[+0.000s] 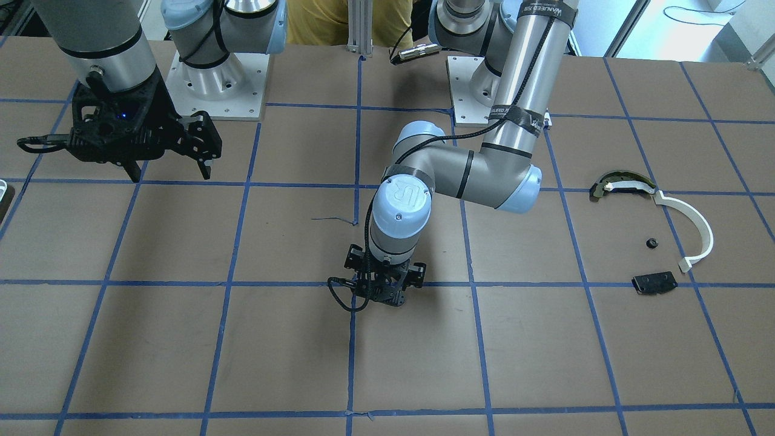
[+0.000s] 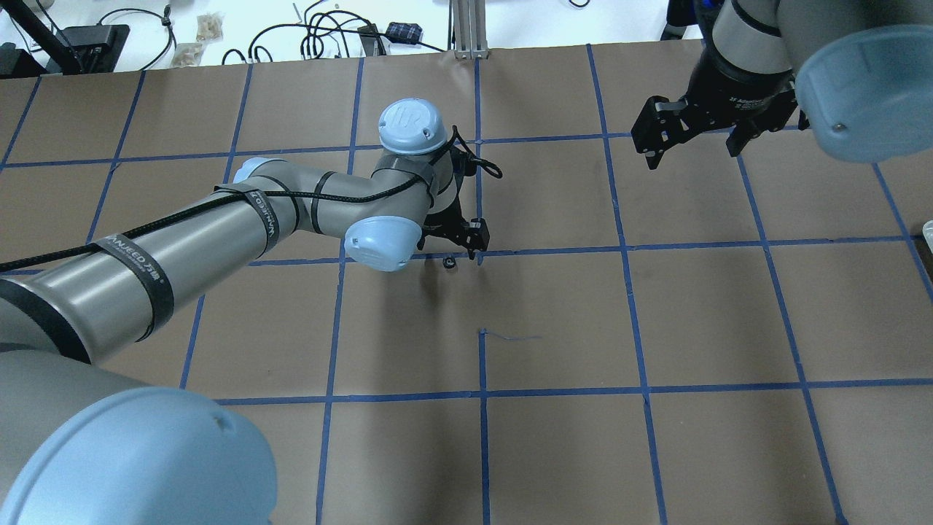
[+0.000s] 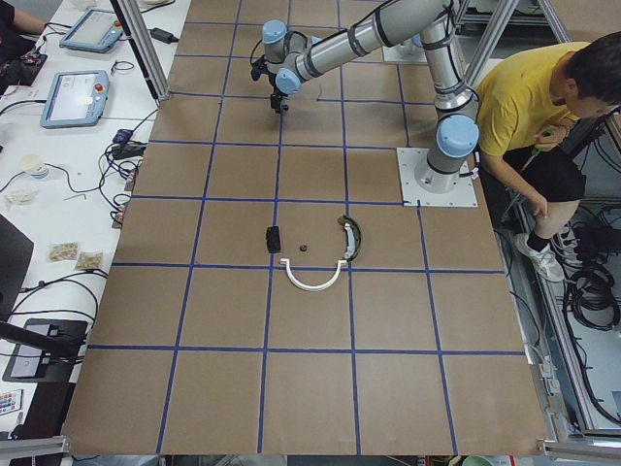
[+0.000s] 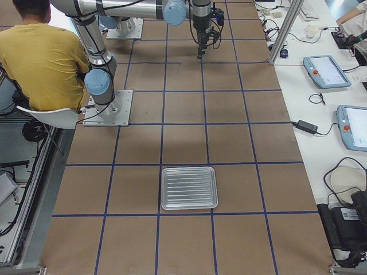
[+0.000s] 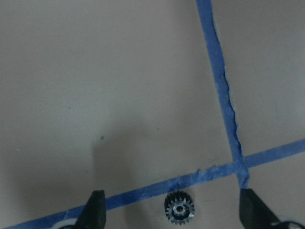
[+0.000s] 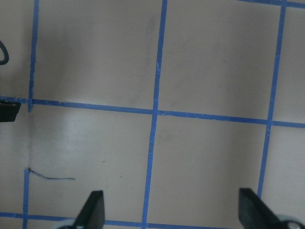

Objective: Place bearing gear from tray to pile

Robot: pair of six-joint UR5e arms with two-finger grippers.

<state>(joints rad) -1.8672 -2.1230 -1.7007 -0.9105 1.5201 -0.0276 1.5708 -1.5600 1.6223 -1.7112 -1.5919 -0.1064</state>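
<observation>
A small black bearing gear [image 5: 179,208] lies flat on the brown table next to a blue tape line; it also shows in the overhead view [image 2: 450,262]. My left gripper [image 5: 172,209] is open, low over the gear, with a finger on each side and not touching it. It also shows from the front [image 1: 386,295]. My right gripper [image 2: 692,149] is open and holds nothing, high above the table. The tray [image 4: 189,188] is a ridged metal one, far from both grippers. The pile has a white arc strip [image 1: 690,224], an olive-and-black piece [image 1: 623,183] and a black plate [image 1: 654,283].
A small black round part [image 1: 651,243] lies inside the pile. The table is brown with a blue tape grid. A person in a yellow shirt [image 3: 524,97] sits behind the arm bases. Tablets and cables [image 4: 327,71] lie on the side bench.
</observation>
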